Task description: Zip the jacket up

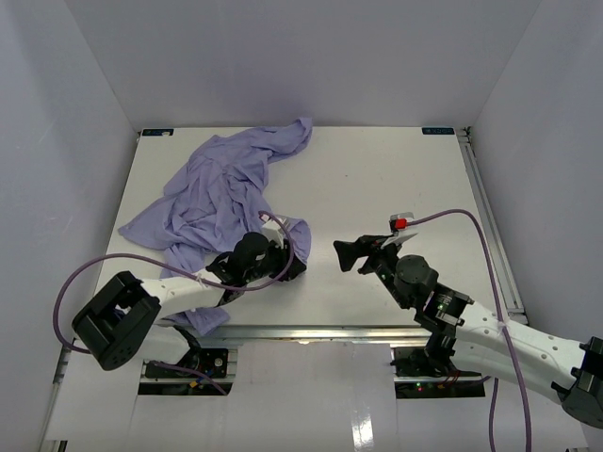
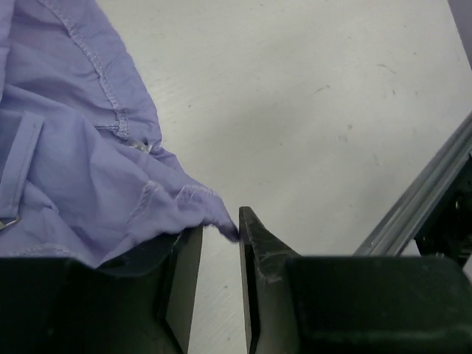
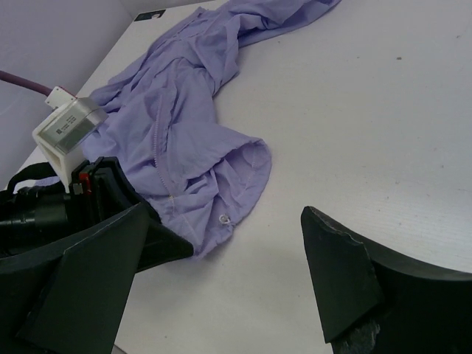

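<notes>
The lavender jacket (image 1: 221, 193) lies crumpled on the left half of the white table (image 1: 396, 179), one sleeve trailing toward the back. My left gripper (image 1: 294, 266) sits low at the jacket's near right hem. In the left wrist view the jacket (image 2: 74, 162) drapes over the left finger, and a cloth corner reaches across the tips of the left gripper (image 2: 219, 230). Its jaws stand narrowly apart, with bare table showing between them. My right gripper (image 1: 372, 252) hovers wide open to the right. In its wrist view the right gripper (image 3: 249, 234) faces the jacket (image 3: 184, 125), with a small metal ring (image 3: 223, 219) at the hem.
A metal rail (image 1: 311, 331) runs along the table's near edge and shows beside the left fingers as the rail (image 2: 420, 199). White walls enclose the table at the back and both sides. The left arm's camera block (image 3: 70, 125) sits close to the cloth.
</notes>
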Controlling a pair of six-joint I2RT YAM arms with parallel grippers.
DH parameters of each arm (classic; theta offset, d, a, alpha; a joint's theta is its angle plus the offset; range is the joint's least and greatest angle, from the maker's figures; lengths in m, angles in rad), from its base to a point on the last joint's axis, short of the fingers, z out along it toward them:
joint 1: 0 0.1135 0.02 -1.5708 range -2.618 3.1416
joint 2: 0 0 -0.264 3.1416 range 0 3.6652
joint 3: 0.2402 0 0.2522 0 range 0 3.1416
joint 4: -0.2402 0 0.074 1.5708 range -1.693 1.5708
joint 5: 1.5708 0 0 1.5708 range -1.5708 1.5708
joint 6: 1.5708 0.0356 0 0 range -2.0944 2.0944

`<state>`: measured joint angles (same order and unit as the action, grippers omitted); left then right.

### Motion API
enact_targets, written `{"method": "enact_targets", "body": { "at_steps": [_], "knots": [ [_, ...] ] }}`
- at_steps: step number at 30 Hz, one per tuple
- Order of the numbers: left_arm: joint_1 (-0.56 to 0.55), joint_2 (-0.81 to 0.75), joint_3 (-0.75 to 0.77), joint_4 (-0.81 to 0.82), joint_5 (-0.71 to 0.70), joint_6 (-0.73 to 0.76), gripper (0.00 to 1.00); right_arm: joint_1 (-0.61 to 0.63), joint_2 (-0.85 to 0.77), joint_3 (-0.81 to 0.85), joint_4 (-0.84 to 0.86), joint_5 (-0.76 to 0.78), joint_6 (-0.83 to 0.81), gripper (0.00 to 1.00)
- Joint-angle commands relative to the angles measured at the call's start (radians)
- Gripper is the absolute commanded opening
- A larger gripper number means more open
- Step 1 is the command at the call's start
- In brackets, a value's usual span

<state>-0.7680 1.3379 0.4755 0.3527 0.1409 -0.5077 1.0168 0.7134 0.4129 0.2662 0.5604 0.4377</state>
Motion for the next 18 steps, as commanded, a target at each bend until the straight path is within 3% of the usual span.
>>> {"method": "enact_targets", "body": {
  "at_steps": [1, 5, 10, 14, 18],
  "knots": [
    [-0.002, -0.092, -0.020, 0.116, 0.151, 0.064, 0.76, 0.006, -0.035, -0.003, 0.019, 0.015, -0.018, 0.90],
    [-0.002, -0.178, -0.071, 0.142, 0.108, 0.062, 0.80, 0.005, -0.019, 0.005, 0.038, -0.011, -0.055, 0.90],
    [-0.002, -0.338, -0.115, 0.035, -0.230, 0.032, 0.83, 0.004, 0.058, 0.101, 0.039, -0.055, -0.086, 0.90],
    [0.019, -0.348, -0.094, -0.075, -0.425, -0.012, 0.83, 0.003, 0.226, 0.212, 0.036, -0.109, -0.096, 0.92],
    [0.051, -0.273, -0.069, -0.119, -0.439, -0.019, 0.84, 0.002, 0.451, 0.301, 0.104, -0.060, -0.111, 0.95]
  ]
}}
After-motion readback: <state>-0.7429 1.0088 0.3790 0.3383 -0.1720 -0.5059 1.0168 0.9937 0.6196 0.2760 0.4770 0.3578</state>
